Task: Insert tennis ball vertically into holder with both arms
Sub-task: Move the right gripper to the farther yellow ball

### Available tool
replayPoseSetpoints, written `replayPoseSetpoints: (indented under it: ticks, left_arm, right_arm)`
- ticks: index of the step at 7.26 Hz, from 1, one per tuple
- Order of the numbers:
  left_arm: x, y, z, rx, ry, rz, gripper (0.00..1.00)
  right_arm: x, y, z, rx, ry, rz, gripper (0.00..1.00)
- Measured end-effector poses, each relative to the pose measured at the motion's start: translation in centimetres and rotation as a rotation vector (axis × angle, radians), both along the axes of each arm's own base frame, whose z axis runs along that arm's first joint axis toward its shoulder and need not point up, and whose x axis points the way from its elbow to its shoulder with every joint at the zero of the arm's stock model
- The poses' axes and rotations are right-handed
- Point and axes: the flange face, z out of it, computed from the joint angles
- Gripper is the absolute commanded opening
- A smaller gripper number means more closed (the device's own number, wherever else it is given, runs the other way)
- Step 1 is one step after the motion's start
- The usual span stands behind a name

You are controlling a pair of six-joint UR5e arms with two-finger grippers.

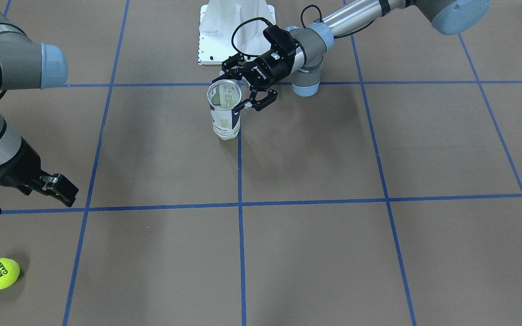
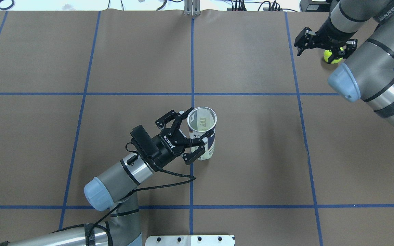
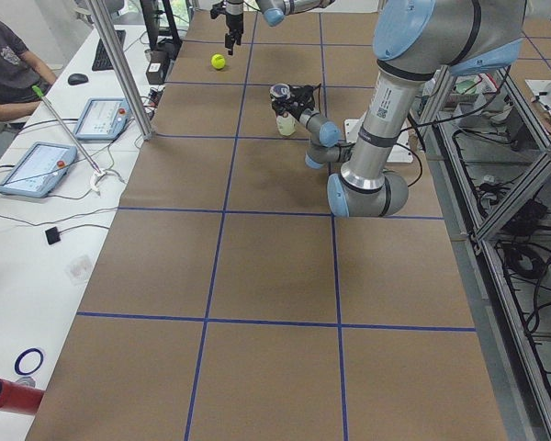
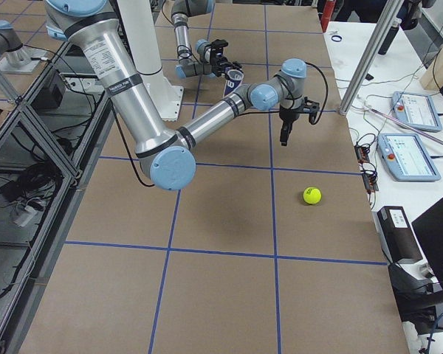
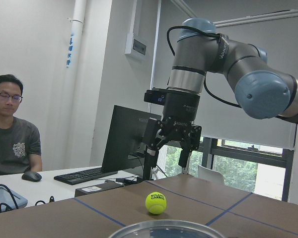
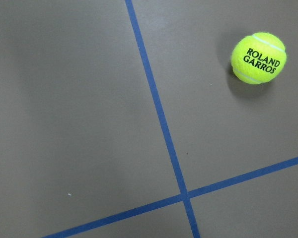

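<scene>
**Step in hand (judged):** R arm acquires the ball; L arm steadies the tube.

**Positions:** The tube (image 2: pixel 204 126) stands upright, mouth open, near the table ctr on a blue tape line. The left gripper (image 2: pixel 191 134) has its fingers spread either side of the tube's body; contact cannot be confirmed. The right gripper (image 2: pixel 324 48) hangs above the ball (image 2: pixel 332 56), fingers spread, holding nothing. The ball rests on the table's far-right area, well apart from the tube.

**Procedure:**
- R wrist view shows the ball off-ctr, toward the upper-right corner.
- The arm should ctr first, then descend vertically & close across the ball's widest part.
- The L gripper should close on the label, firm w/o crushing thin plastic, rim kept level.

**Surface:** The table (image 2: pixel 251 153) has a flat brown covering w/ a tape grid (image 2: pixel 192 68). A nudged ball will likely roll.

**Room:** A seated person (image 5: pixel 12 134), monitor (image 5: pixel 129 136) & keyboard (image 5: pixel 87 174) occupy a white desk (image 5: pixel 49 184) beyond the table.
</scene>
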Motion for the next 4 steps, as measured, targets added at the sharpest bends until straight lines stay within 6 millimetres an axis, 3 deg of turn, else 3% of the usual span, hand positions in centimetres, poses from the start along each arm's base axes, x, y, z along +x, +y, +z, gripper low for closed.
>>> replayPoseSetpoints:
  ticks: [4]
  left_arm:
    - [-0.6,-0.4,0.2,0.070,-0.028,-0.080,0.82]
  right_arm:
    - [2.2,-1.7,2.6,0.012,0.009,-0.013,0.99]
